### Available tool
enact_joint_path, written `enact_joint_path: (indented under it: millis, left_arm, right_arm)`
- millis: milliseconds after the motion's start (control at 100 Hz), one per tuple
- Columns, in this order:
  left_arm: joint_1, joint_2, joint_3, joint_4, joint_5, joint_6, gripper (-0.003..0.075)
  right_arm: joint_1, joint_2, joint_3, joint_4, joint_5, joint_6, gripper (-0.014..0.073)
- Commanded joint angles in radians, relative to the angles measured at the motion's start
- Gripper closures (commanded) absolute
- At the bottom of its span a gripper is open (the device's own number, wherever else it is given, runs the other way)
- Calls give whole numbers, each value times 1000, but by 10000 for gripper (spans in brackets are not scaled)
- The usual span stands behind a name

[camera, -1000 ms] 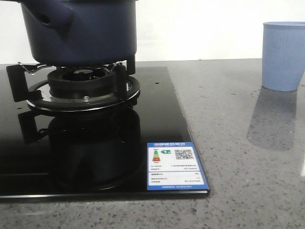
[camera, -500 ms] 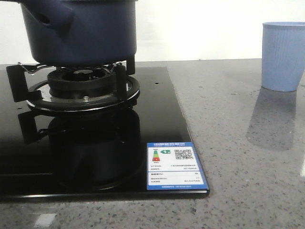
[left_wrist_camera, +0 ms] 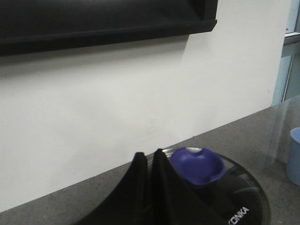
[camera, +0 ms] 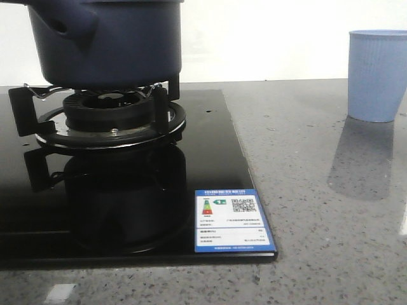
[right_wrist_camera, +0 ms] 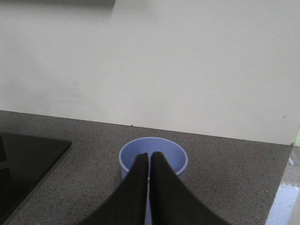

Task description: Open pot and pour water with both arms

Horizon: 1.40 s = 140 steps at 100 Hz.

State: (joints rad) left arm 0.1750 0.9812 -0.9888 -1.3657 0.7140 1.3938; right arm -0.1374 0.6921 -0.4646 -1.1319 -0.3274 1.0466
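there, left end effector [left_wrist_camera: 146, 161] above pot lid [left_wrist_camera: 243, 197]

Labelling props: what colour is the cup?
Light blue cup, vertically ribbed; clearest in the front view.

Grey countertop [camera: 318, 254]: black hob [camera: 210, 165], blue cup [camera: 376, 75].

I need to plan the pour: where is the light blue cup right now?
In the front view the cup stands upright on the grey counter at the far right, apart from the black hob and pot.
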Motion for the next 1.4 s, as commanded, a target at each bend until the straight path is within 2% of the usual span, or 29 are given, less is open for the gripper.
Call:
enact_joint_path:
  millis: [0,170,260,460,600,1390]
  left_arm:
    - [-5,-70,61,-71,-94,22,739]
    - [-71,-245,311,-224,-281,207,739]
    - [-89,-356,441,-314,-335,278,739]
    - [-89,-507,630,-395,-352,281,739]
    - [-89,-527,661,-435,-321,279,739]
    - [-89,-527,661,-452,-307,279,739]
  right_arm:
    - [0,-20,-9,15,-34,6,660]
    - [0,-125,93,15,21,8,659]
    - [0,-201,159,15,59,8,660]
    - [0,-279,248,15,61,8,660]
    - [0,-280,250,15,17,8,660]
    - [0,-280,250,15,20,8,660]
